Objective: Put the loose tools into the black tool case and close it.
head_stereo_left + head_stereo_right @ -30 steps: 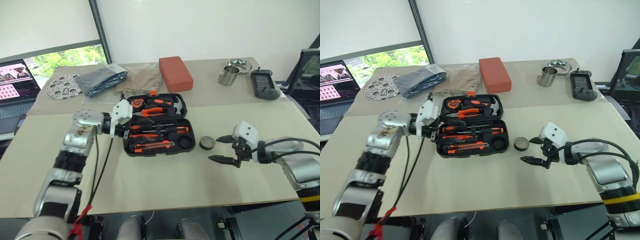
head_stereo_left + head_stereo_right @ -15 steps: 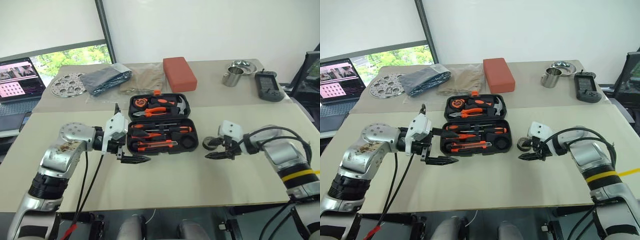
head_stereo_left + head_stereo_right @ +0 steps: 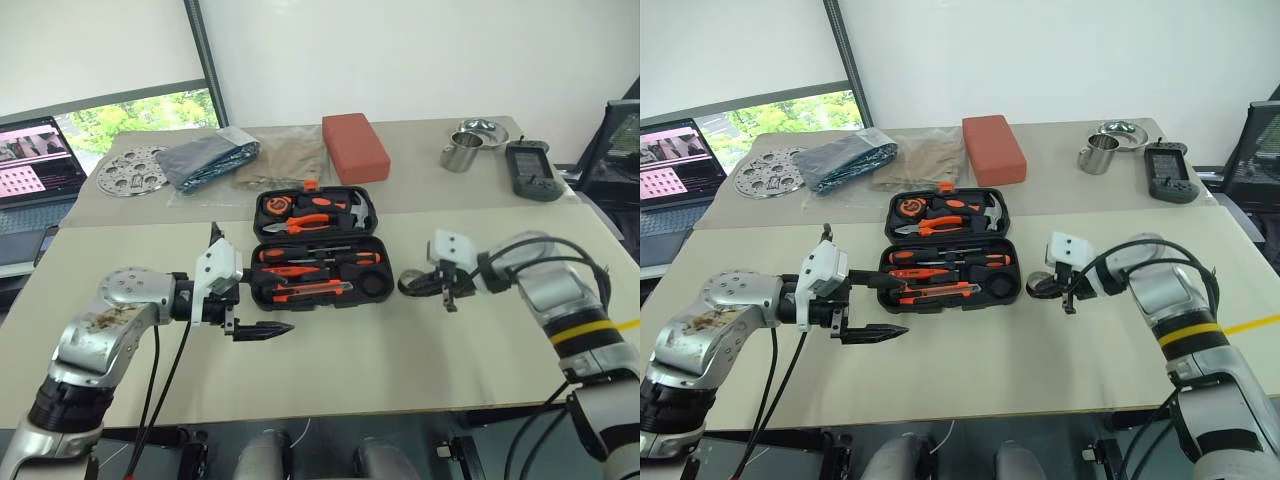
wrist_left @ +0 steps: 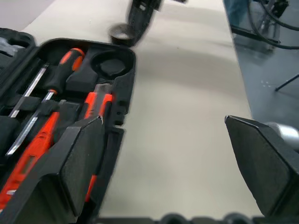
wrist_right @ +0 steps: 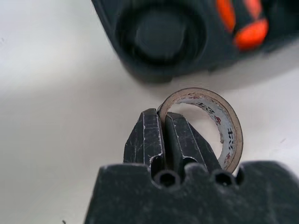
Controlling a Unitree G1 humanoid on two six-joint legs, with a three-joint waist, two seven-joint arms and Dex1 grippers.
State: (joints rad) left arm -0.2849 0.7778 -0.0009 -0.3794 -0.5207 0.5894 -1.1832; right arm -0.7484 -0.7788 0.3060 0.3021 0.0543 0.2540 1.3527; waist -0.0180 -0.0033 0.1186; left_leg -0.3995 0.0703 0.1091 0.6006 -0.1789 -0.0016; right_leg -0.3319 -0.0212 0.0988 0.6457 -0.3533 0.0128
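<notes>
The black tool case lies open mid-table, with screwdrivers and the utility knife in its near half. Its round recess holds nothing. The tape roll sits just right of the case, tilted up. My right gripper is shut on the roll's wall, one finger inside the ring and one outside. My left gripper stands open at the case's near left corner, holding nothing.
Pliers, a hammer and a tape measure fill the case lid. Behind it lie a red block, a grey bag, a perforated metal disc, a steel cup, a bowl and a black device. A laptop is far left.
My right gripper moved in to the tape roll and shut on its wall. My left gripper drew back from the case's left side toward the near edge, staying open.
</notes>
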